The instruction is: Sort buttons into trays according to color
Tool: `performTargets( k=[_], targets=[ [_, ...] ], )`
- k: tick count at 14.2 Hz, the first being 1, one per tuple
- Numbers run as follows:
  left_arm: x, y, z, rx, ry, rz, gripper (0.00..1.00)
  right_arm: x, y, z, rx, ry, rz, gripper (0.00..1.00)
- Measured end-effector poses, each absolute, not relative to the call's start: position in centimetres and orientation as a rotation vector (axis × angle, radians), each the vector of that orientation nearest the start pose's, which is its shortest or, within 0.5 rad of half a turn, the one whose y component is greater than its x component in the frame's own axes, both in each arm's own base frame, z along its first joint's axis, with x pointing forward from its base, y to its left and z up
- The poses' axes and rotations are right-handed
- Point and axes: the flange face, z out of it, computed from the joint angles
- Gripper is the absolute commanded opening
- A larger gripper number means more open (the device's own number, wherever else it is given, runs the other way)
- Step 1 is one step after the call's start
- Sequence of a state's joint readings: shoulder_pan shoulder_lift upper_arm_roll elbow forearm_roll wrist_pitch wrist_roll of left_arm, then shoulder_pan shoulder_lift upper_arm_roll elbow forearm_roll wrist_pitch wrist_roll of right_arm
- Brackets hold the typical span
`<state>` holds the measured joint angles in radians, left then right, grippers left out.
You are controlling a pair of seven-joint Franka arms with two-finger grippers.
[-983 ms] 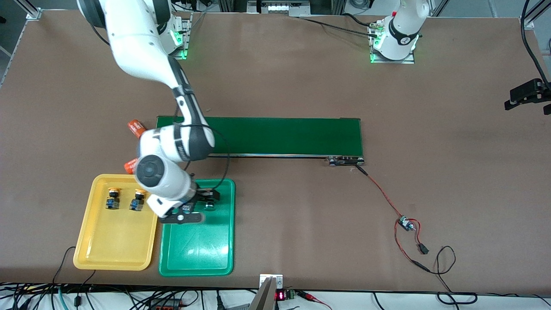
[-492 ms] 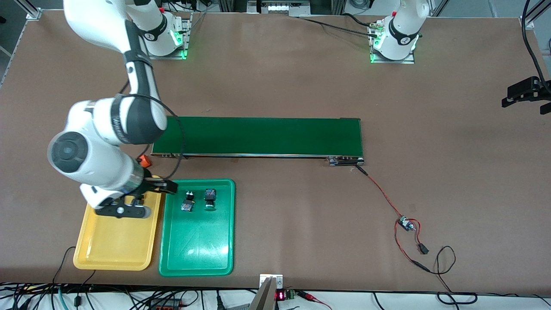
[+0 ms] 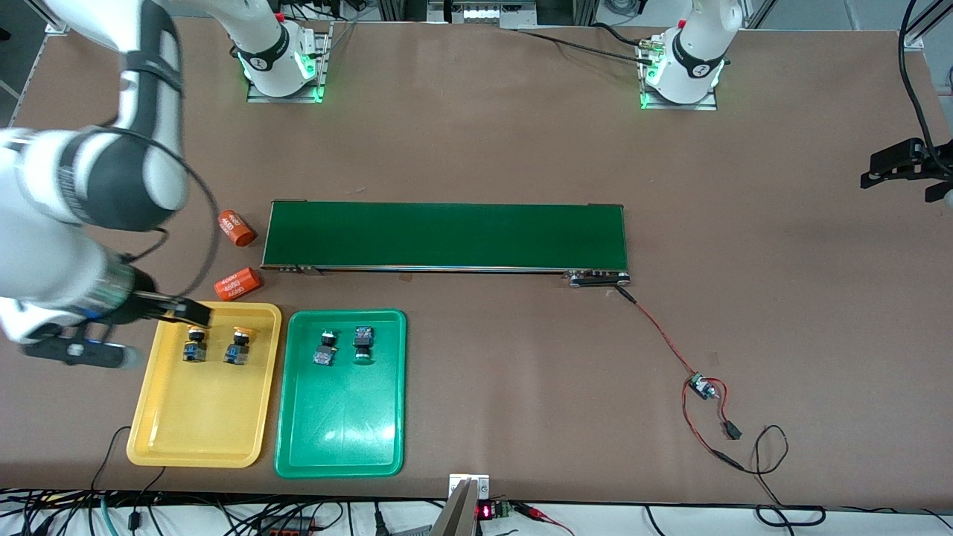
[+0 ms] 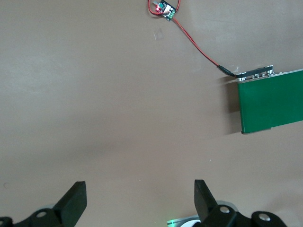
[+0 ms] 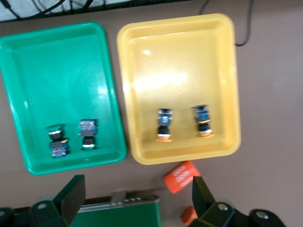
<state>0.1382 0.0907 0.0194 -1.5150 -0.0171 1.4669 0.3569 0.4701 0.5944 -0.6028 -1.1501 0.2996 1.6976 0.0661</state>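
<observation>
From my console I see the right gripper point(image 3: 123, 331) up in the air by the far edge of the yellow tray point(image 3: 201, 447), at the right arm's end of the table; its fingers stand wide apart with nothing between them, which the right wrist view confirms point(image 5: 135, 201). In the yellow tray, the two yellow-capped buttons point(image 3: 195, 342) point(image 3: 237, 345) lie side by side in the part of the tray farther from the front camera, close together but not touching. The green tray point(image 3: 342, 447) sits just beside the yellow one, toward the left arm's end, and holds the two green-capped buttons point(image 3: 324, 348) point(image 3: 362, 345), again side by side in the part farther from the front camera. All four lie on their sides as far as I can judge (the caps on the yellow pair point away from the front camera, while one green cap points toward it). Farther from the front camera than the trays runs the long dark-green conveyor belt point(image 3: 447, 235), and two orange cylinders point(image 3: 237, 228) point(image 3: 239, 284) with white print lie on the table by its end near the right arm. The left gripper point(image 4: 137, 201) waits over bare table at the left arm's end, fingers spread apart and empty; its wrist view shows the belt's end and a red wire point(image 4: 196, 45) running to a small circuit board point(image 4: 165, 9).
</observation>
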Motion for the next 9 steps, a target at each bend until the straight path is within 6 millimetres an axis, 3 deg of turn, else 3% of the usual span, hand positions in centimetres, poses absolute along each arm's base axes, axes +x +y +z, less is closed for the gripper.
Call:
performTargets(
  k=[2,4,7,9],
  targets=[
    [56.4,8.6,59.0,-3.169,0.323,0.212,1.0,70.4,-0.1,51.6,-3.138,0.201,-0.067,1.0],
    [56.5,8.4,58.7,-3.169,0.335,0.223,1.0,68.9,-3.7,53.0,-3.116,0.212,-0.039,1.0],
    [56.6,7.9,58.6,-3.168,0.349,0.227,1.0,66.5,-6.0,55.3,-3.112,0.187,0.033,1.0],
    [56.6,7.9,58.7,-3.167,0.349,0.222,1.0,64.9,-5.8,56.9,-3.118,0.139,0.05,1.0]
  ],
)
